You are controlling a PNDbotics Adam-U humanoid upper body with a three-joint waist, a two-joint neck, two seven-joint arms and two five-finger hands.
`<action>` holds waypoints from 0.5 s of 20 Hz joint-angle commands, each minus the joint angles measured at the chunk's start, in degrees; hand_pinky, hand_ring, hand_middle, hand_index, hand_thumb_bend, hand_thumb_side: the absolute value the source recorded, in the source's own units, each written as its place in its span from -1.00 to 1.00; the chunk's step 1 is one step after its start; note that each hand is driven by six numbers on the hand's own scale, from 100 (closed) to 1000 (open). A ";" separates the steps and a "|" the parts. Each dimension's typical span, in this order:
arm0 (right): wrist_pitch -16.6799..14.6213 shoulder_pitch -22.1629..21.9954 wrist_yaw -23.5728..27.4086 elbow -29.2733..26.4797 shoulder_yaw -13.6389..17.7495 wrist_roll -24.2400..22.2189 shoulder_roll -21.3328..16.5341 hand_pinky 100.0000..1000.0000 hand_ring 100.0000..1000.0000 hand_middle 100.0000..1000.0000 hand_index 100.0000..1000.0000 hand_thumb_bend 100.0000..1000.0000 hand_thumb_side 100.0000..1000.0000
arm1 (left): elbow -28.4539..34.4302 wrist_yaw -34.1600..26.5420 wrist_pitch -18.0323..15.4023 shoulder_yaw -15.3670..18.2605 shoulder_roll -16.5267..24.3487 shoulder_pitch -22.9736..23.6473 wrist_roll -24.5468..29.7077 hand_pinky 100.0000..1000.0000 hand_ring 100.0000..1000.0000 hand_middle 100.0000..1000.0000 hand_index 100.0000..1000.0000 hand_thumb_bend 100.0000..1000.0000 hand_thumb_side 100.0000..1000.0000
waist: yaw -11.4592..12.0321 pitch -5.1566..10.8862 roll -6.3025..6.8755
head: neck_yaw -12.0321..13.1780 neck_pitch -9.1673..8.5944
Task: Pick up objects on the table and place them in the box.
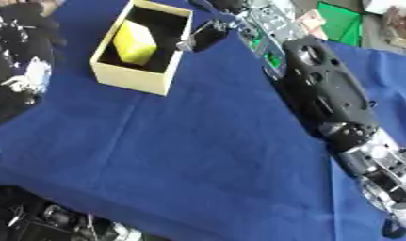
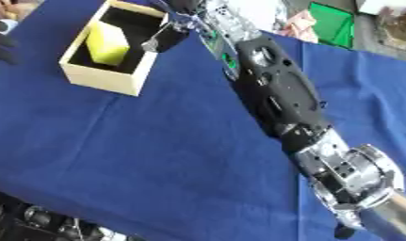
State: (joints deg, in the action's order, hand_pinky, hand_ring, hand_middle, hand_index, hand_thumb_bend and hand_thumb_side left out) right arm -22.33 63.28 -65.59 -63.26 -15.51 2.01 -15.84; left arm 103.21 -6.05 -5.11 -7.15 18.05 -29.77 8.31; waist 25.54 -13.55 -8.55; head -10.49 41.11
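Box (image 1: 132,80): an open cream cardboard box with a dark inside, standing on the blue cloth of the table; it serves as the landmark here.
Yellow block (image 1: 136,42): inside the box, tilted, leaning toward the box's left wall, its pale top face turned up.
Table (image 1: 198,155): covered in a blue cloth that stretches from the box toward the near edge and off to the right of it.
Right arm (image 2: 280,94): a long black casing with silver joints, running from the lower right corner up toward the box's far right corner.
Right hand (image 1: 207,34): at the box's far right corner, just beside the rim, dark against the cloth.
Fingers (image 2: 153,41): one slim silvery finger shows over the box's right rim; whether the fingers are apart or together cannot be told, and no object is seen in them.
Green item (image 2: 331,23): a flat green shape well to the right of the box, beyond the arm, at the far edge.
Dark clutter (image 1: 49,221): black parts and cables below the table's near edge, well apart from the box.
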 commanded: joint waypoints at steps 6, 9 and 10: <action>0.66 1.38 -2.14 0.21 0.36 4.52 -0.77 0.84 0.73 0.88 0.91 -0.02 -0.59 | 0.85 -0.27 0.01 0.22 0.24 -0.77 0.09 0.02 0.22 0.24 0.60 -1.00 -0.76 | -0.15 1.10 0.66 | 0.05 -0.94; 1.88 1.20 -0.69 0.41 1.20 5.71 -1.08 0.79 0.67 0.81 0.88 -0.10 -0.64 | 0.74 -0.18 0.07 0.36 0.42 -0.62 -0.07 0.01 0.22 0.24 0.60 -1.00 -0.75 | -0.56 1.06 0.74 | 0.22 -1.07; 2.44 1.09 0.25 0.44 1.59 6.20 -1.32 0.78 0.65 0.78 0.86 -0.12 -0.64 | 0.66 -0.11 0.12 0.46 0.53 -0.53 -0.19 0.01 0.22 0.24 0.60 -1.00 -0.75 | -0.83 1.01 0.78 | 0.36 -1.12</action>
State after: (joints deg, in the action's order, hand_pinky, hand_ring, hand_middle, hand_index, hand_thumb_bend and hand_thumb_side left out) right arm -20.41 63.24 -66.10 -62.47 -14.84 7.44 -15.88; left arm 103.17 -6.05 -5.06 -7.13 18.05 -29.73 8.28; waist 24.67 -13.55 -8.54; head -10.28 40.64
